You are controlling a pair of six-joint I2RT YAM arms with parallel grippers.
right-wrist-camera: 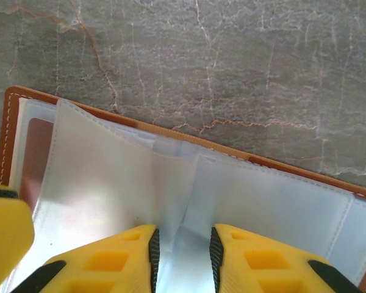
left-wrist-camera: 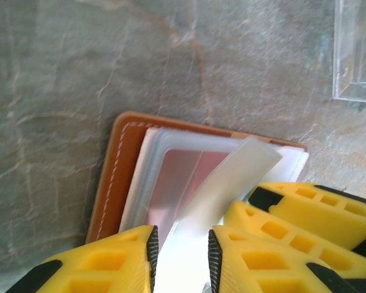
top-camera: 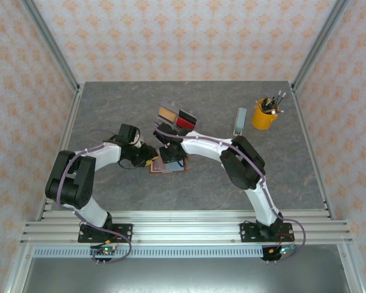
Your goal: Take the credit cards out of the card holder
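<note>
The card holder point(top-camera: 166, 165) lies open on the table, brown leather point(left-wrist-camera: 119, 165) with clear plastic sleeves. A red credit card point(left-wrist-camera: 183, 177) sits inside one sleeve and shows at the left edge point(right-wrist-camera: 33, 152) in the right wrist view. One translucent sleeve page point(left-wrist-camera: 232, 177) stands lifted, running between the fingers of my left gripper point(left-wrist-camera: 180, 250), whose jaws keep a visible gap. My right gripper point(right-wrist-camera: 182, 250) hovers over the sleeves' centre fold point(right-wrist-camera: 186, 183), jaws apart. Both grippers point(top-camera: 147, 154) point(top-camera: 171, 155) meet over the holder.
A clear acrylic tray point(top-camera: 161, 104) behind the holder holds tan point(top-camera: 167, 113), black point(top-camera: 186, 115) and red point(top-camera: 184, 124) cards; its corner point(left-wrist-camera: 357, 55) shows in the left wrist view. A yellow cup of pens point(top-camera: 265, 114) and a small blue-grey block point(top-camera: 240, 121) stand at the back right.
</note>
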